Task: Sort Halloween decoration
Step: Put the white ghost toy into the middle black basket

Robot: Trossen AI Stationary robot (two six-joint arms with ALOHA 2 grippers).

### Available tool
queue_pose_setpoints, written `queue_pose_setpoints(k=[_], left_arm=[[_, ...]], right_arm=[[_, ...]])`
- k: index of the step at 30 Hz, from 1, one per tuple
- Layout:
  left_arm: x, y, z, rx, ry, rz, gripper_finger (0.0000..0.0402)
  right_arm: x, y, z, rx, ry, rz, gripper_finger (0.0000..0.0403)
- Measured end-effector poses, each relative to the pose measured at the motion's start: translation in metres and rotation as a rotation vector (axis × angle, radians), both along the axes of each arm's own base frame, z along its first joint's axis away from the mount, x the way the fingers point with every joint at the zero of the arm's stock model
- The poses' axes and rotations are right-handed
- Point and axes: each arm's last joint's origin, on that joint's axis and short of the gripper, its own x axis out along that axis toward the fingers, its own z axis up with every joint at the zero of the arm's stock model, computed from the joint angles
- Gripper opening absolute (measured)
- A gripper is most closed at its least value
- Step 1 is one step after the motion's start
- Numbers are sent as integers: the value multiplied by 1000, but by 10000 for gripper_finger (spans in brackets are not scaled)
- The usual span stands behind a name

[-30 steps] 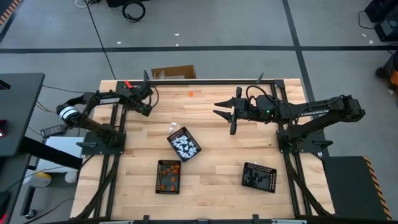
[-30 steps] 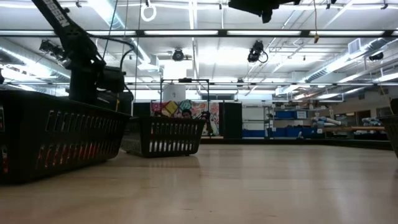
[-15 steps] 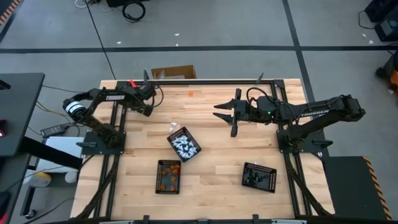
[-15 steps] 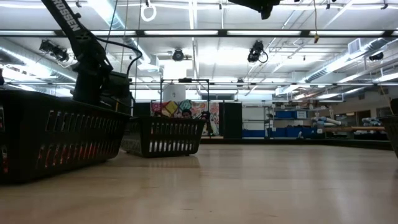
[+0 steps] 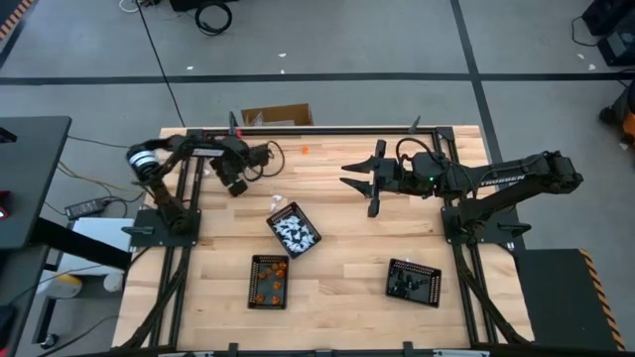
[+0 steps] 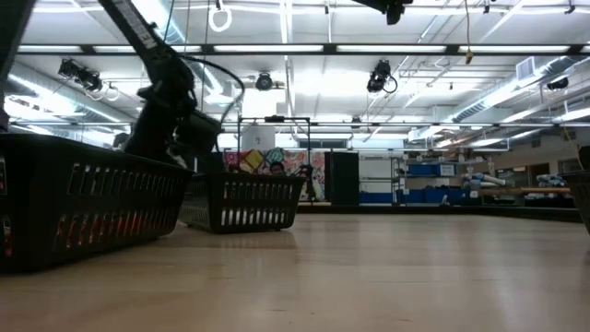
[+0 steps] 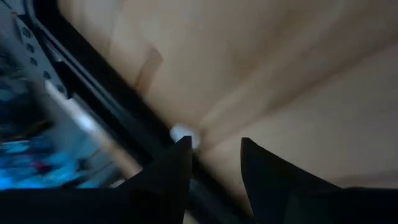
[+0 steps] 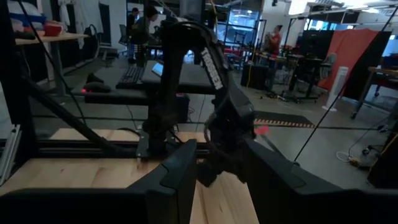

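Observation:
Three black trays stand on the wooden table. One holds white pieces, one holds orange pieces, and one holds black pieces. A single orange piece lies on the bare wood near the far edge. My left gripper hangs over the far left of the table, slanting down. It is open with nothing between its fingers. My right gripper is high over the table's middle, level and pointing left. It is open and holds nothing.
A black frame rail runs along the table's far edge. In the blurred left wrist view the table's left side rail passes under my left gripper with a small white spot on the wood beside it. A white scrap lies beside the white tray. Bare wood lies between the trays and the far rail.
My left arm has swung toward the table's right. Its gripper has gone a little right and toward the near edge, and it has rolled and tipped further down. My right arm has kept still, and the trays have not moved.

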Motion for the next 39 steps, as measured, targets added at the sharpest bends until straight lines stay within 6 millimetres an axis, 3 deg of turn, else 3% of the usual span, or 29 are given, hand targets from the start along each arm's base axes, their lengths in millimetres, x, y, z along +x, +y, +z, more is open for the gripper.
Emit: queue_pose_setpoints(k=[4,12,20,24,28,39], left_arm=[[4,6,-12,-141,154,-88,144],[-11,19,-37,-341,387,-145,154],[-12,24,-47,-384,413,-260,228],[-13,23,-49,-446,445,-350,236],[-11,24,-50,-503,452,-443,212],[-3,20,-53,-555,415,-547,86]], right_arm=[[0,1,0,0,5,4,134],[0,1,-2,-5,25,6,134],[0,1,-3,-6,31,11,134],[0,1,-4,-6,37,10,134],[0,1,-4,-6,38,11,134],[0,1,-4,-6,42,11,134]])
